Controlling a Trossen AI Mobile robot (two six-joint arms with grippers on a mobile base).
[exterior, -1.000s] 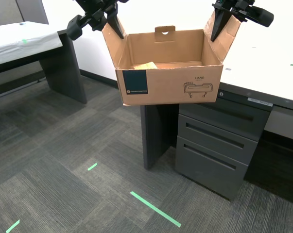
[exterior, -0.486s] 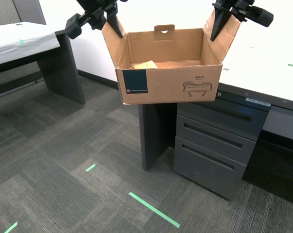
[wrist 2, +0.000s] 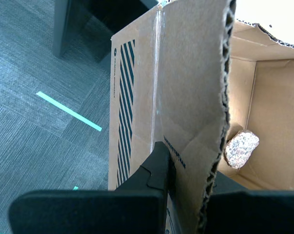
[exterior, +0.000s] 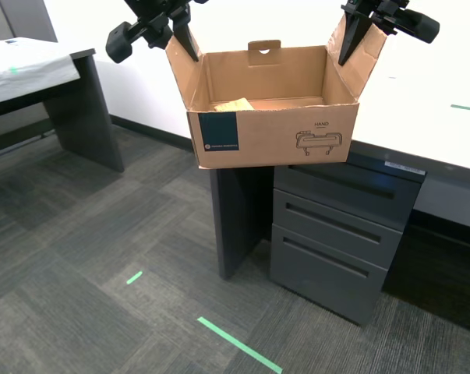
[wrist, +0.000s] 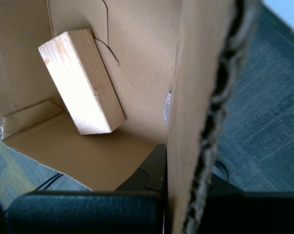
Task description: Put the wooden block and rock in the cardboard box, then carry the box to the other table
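The cardboard box (exterior: 273,136) hangs in the air, held by its two side flaps. My first gripper (exterior: 184,37) is shut on the flap at the exterior view's left; the first wrist view shows that flap (wrist: 200,122) clamped at my first gripper (wrist: 186,168). The wooden block (wrist: 81,83) lies inside the box, and its pale top shows as the wooden block (exterior: 233,104). My second gripper (exterior: 350,43) is shut on the opposite flap (wrist 2: 190,97). The rock (wrist 2: 241,148) rests on the box floor. The other table (exterior: 20,70), cloth-draped, is at the exterior view's left.
A smooth white tabletop (exterior: 422,109) lies behind the box, over a dark drawer cabinet (exterior: 336,241) and desk leg (exterior: 235,218). Grey carpet with green tape strips (exterior: 238,345) spreads below. The dark leg (exterior: 90,109) of the cloth-draped table stands at the exterior view's left.
The whole background has slid toward the exterior view's left, so the camera has moved. The box and both grippers keep their place in the view.
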